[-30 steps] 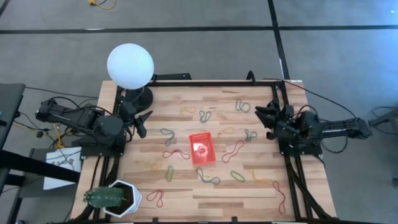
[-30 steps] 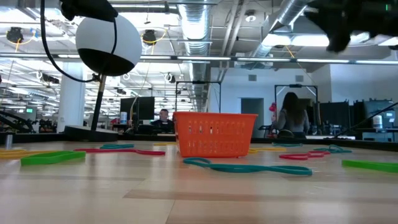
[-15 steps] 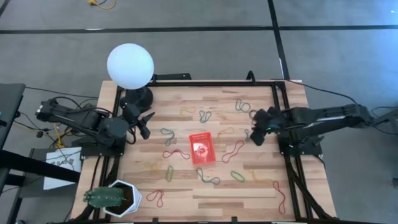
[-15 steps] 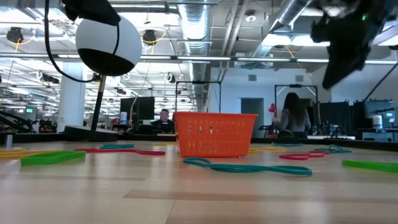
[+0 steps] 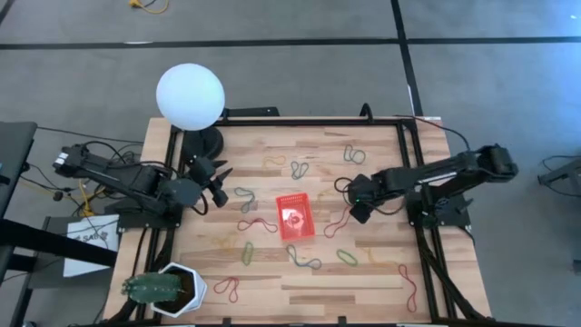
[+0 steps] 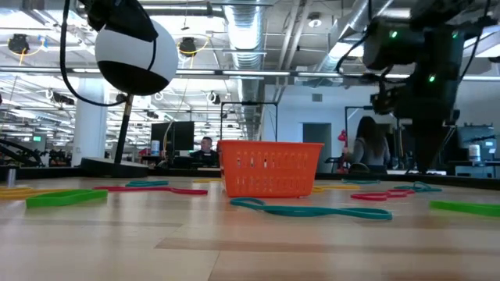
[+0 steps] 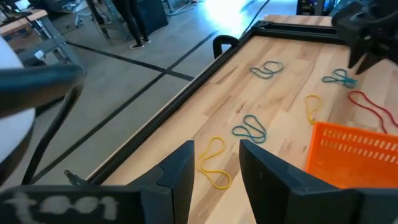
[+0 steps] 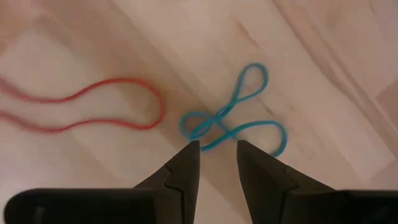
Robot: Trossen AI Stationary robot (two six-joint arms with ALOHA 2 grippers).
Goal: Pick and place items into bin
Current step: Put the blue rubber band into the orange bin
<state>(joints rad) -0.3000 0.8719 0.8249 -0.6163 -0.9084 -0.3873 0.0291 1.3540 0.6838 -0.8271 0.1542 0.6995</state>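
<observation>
Right pincer (image 8: 216, 163), fingers slightly apart, hovers directly over a twisted teal rubber band (image 8: 235, 119) on the desk (image 5: 363, 272); a red rubber band lies beside it. Left pincer (image 5: 218, 182) waits, parted.

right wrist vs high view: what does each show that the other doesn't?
Only the right wrist view: the right pincer open just above a twisted teal rubber-band loop, with a red rubber-band loop beside it. Only the high view: the small red mesh plastic basket, the left pincer, the white hexagonal plant pot and the white globe lamp. Both show the light wooden tabletop.
</observation>
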